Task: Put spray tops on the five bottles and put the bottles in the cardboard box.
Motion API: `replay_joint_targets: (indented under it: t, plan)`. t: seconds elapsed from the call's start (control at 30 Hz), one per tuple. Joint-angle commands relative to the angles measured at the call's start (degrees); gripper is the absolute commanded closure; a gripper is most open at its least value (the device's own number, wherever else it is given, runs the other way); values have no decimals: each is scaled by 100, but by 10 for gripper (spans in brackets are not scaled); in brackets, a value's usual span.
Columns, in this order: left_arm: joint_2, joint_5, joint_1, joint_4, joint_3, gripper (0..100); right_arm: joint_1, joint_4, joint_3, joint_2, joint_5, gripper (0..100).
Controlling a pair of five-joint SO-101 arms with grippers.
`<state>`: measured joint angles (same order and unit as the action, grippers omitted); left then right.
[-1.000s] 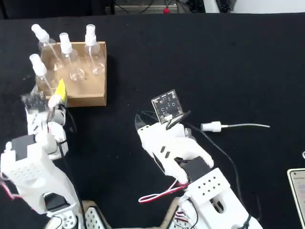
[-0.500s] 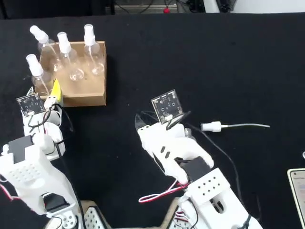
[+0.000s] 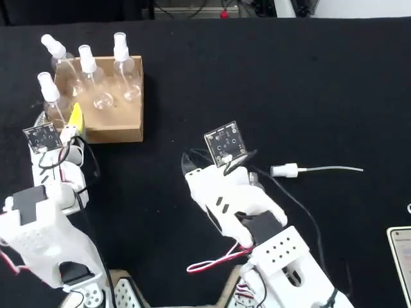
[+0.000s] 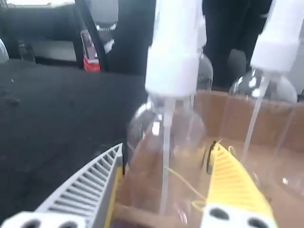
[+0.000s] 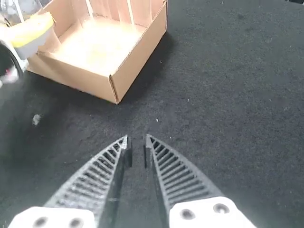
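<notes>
The cardboard box (image 3: 122, 122) sits at the table's far left, with three clear bottles with white spray tops (image 3: 87, 61) standing in it. A further capped bottle (image 3: 48, 93) stands at the box's near left corner, and my left gripper (image 3: 67, 125) is part open around it. In the left wrist view the grey and yellow fingers (image 4: 232, 185) flank this bottle (image 4: 164, 156) under its spray top (image 4: 173, 52). A loose spray top (image 3: 286, 170) with its long tube lies on the cloth to the right. My right gripper (image 5: 136, 142) hangs shut and empty over bare cloth, short of the box (image 5: 137, 57).
Black cloth covers the table. A flat pale device (image 3: 401, 256) lies at the right edge. The right arm's body (image 3: 237, 205) takes up the middle front. Cloth between the box and the loose spray top is free.
The left gripper shifted slightly left and towards the box's corner with the bottle in it. The right arm and the loose spray top stayed put.
</notes>
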<state>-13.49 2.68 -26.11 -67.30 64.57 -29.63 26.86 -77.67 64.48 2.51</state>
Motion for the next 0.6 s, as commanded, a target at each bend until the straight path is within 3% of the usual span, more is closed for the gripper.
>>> replay_joint_targets:
  t: [0.0,0.57]
  plan:
    - [756,9,-4,0,251,724,-53,-237,40,-31,-70,953]
    - [1187,9,-189,-44,1226,724,-53,-237,48,-31,-70,953]
